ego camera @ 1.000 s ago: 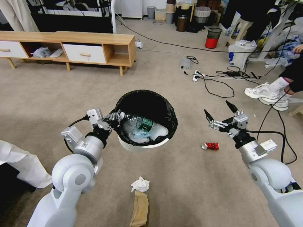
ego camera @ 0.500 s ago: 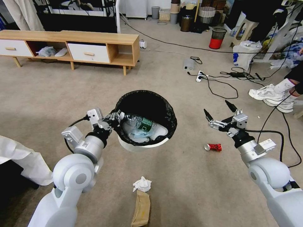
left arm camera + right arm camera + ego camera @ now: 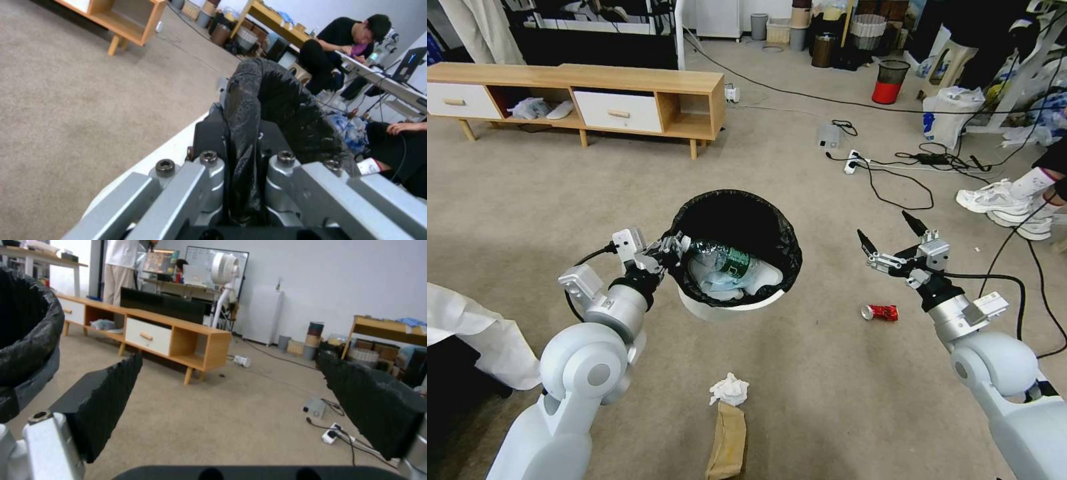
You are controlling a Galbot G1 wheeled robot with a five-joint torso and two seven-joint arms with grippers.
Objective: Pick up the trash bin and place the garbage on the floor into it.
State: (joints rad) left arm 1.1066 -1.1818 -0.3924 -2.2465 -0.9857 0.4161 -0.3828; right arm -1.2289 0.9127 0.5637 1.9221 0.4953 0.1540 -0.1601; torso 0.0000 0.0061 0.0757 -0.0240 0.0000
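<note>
White trash bin (image 3: pixel 728 308) hangs mid-frame, its black-bagged rim pinched in the left gripper (image 3: pixel 668 252) jaws; the right gripper (image 3: pixel 892 241) jaws gape empty above a red can (image 3: pixel 880 312).

A: How are the arms looking?

B: Both are showing glossy white rounded shells, each with a grey disc at the big joint, narrowing into silver metal wrists.

A: Any wiring?

B: Black cables are looping off both wrists, and small white boxes are sitting on the silver sections.

A: And the left gripper (image 3: pixel 672 248)?

B: Its linkage bars are showing as brushed grey metal in the wrist view, pinned with dark hex-socket screws over a black base.

A: The right gripper (image 3: pixel 890 235)?

B: It is wearing black fingers (image 3: pixel 104 396), ridged on the inner faces and tapering to points, on silver-grey mounts with a screw showing.
</note>
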